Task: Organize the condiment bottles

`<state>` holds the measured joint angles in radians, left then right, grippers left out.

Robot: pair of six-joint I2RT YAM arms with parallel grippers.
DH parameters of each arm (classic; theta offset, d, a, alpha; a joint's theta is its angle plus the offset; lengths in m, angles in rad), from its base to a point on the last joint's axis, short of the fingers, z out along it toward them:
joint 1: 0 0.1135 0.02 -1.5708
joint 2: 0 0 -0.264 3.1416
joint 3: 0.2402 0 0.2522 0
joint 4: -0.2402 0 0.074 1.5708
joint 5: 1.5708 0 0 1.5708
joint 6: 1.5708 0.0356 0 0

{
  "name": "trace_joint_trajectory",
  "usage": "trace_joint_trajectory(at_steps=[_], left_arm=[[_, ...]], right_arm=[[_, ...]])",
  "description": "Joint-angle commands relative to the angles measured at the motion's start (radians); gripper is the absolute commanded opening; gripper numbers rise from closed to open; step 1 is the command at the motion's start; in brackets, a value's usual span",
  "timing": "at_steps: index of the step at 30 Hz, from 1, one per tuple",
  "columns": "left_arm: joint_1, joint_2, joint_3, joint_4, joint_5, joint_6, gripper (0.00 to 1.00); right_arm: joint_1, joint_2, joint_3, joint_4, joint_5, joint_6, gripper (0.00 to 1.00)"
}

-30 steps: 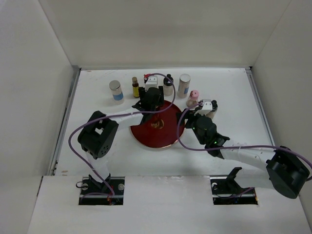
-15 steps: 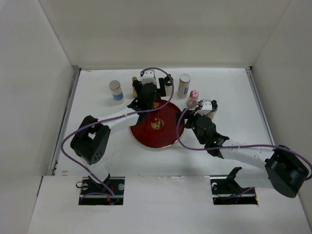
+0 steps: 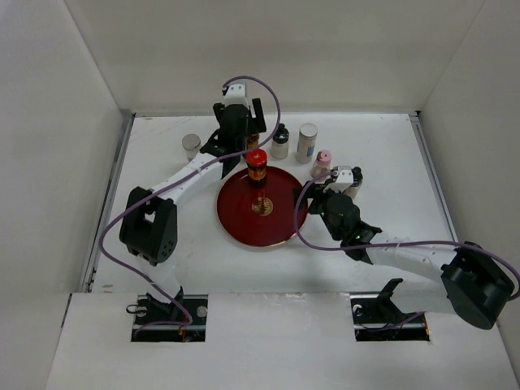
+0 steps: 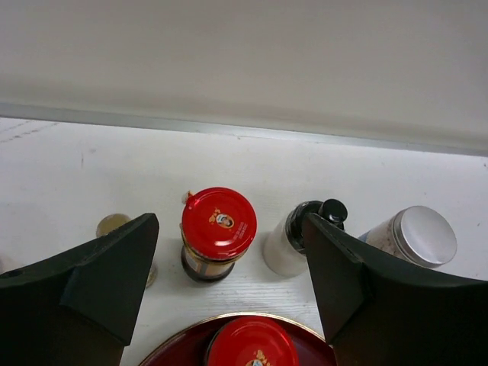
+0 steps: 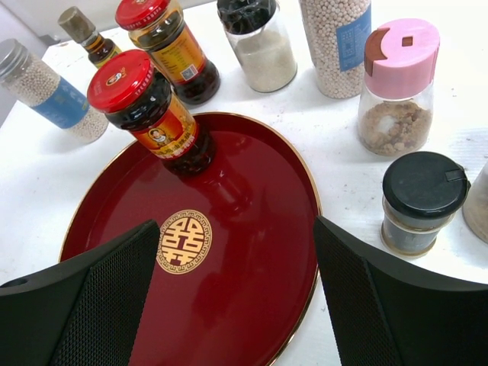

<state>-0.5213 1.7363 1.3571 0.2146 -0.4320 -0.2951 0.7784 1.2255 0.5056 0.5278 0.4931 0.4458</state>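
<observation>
I had left gripper [image 4: 229, 238] wide, lined up on back red jar [image 4: 219, 229] (next pick, I'd guess); right gripper [image 5: 234, 229] hung wide, empty, over tray [image 5: 252, 259].

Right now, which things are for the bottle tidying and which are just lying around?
For the job: front red-lidded jar, back red-lidded jar, slim bottle, black-capped bottle, pink-capped jar, black-lidded jar, far-left jar, tall jar, tray.
Just there: purple cables.
</observation>
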Motion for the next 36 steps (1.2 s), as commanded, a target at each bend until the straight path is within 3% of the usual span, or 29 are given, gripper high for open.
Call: trace_joint_trajectory(at_steps=[1,7,27,36], left_arm=[[0.016,0.077,0.137,-0.173,0.113,0.005,0.76],[0.04,0.181,0.246,-0.233,0.131,0.008,0.76],[0.068,0.368,0.372,-0.233,0.093,0.039,0.76],[0.074,0.35,0.366,-0.219,0.101,0.039,0.43]], right_arm=[[-0.006,0.003,0.004,0.035,-0.005,0.014,0.85],[-0.005,0.006,0.007,0.034,-0.004,0.008,0.86],[-0.005,0.012,0.008,0.04,-0.005,0.002,0.87],[-0.008,0.017,0.01,0.034,-0.01,0.01,0.88]])
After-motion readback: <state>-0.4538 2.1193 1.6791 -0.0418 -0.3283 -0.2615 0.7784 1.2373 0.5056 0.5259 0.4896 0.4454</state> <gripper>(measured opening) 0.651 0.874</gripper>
